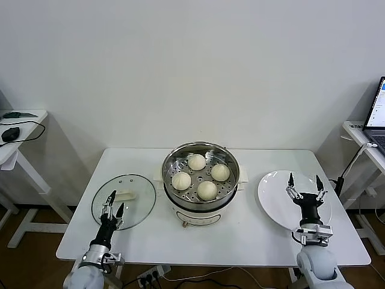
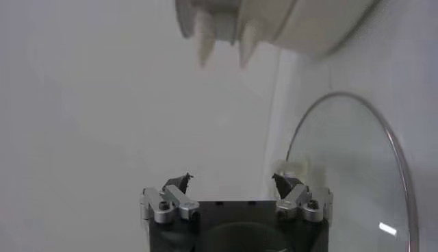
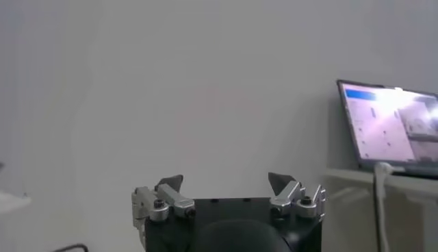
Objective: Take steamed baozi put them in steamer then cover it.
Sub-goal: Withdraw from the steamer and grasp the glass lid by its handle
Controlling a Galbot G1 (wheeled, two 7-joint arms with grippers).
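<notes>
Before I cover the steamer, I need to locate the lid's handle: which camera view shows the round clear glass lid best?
The head view: the whole round clear glass lid lies flat on the white table, its white oblong handle visible, beside the left claw. The left wrist view shows only part of its rim and glass. The right wrist view shows none of it.

I am viewing the table (image 1: 240,241) from the head camera, looking forward and down. The left wrist camera is sitting low and close beside the cover (image 2: 356,185), which the head view is also showing (image 1: 123,200). The right wrist camera is facing the wall and the laptop (image 3: 390,130).
</notes>
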